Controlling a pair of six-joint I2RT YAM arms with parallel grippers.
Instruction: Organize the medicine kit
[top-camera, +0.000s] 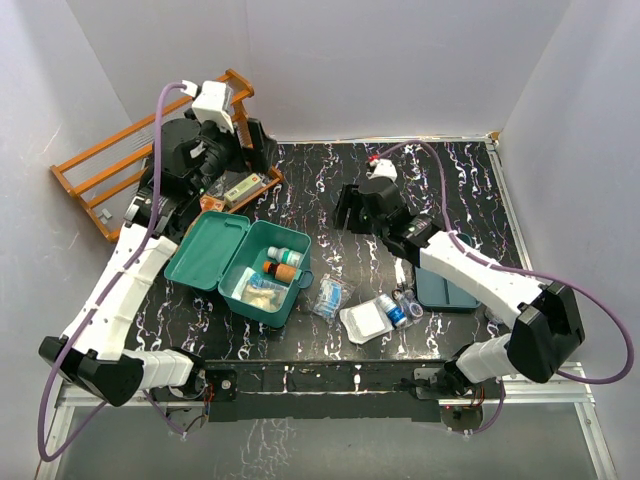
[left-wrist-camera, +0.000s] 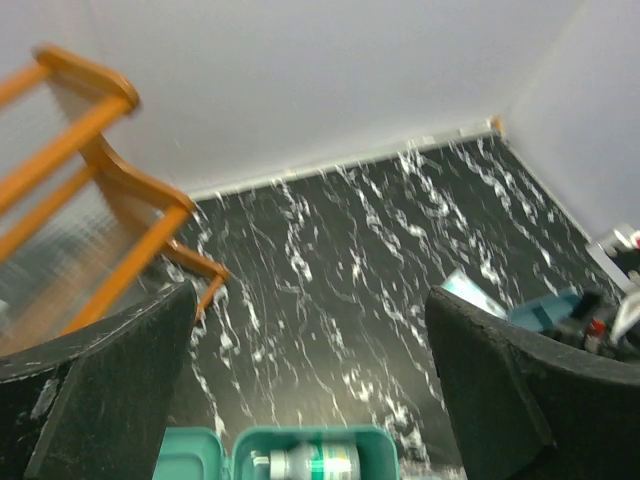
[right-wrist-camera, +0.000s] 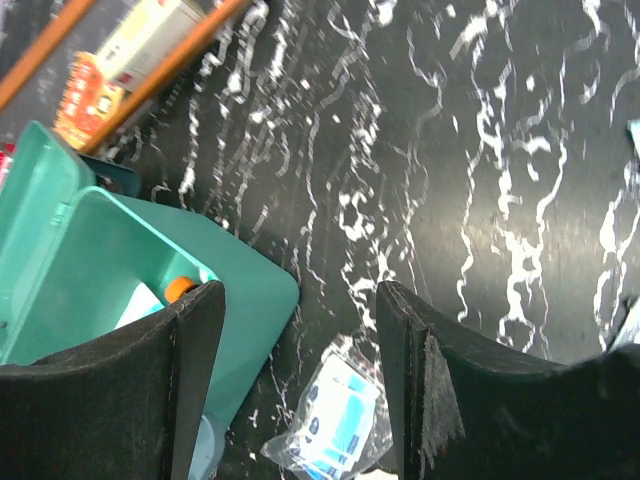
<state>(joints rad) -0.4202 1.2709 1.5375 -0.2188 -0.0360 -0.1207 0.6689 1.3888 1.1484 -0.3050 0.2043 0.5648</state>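
Left of table (top-camera: 330, 200) centre: medicine kit (top-camera: 205, 250), lid open, part-filled with bottles (top-camera: 285, 256). Outstanding, apparently: plastic packet (top-camera: 331, 296) and white tray (top-camera: 366, 322), lying just beside. Left gripper (left-wrist-camera: 310, 380), right gripper (right-wrist-camera: 300, 380): fingers spread, empty.

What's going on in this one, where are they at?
Two robot arms are partway through filling the medicine kit, which sits open with bottles already inside. The left gripper and the right gripper are both open and empty, raised above the table. A clear packet, a white box and a small bottle lie outside the kit, beside a teal tray.
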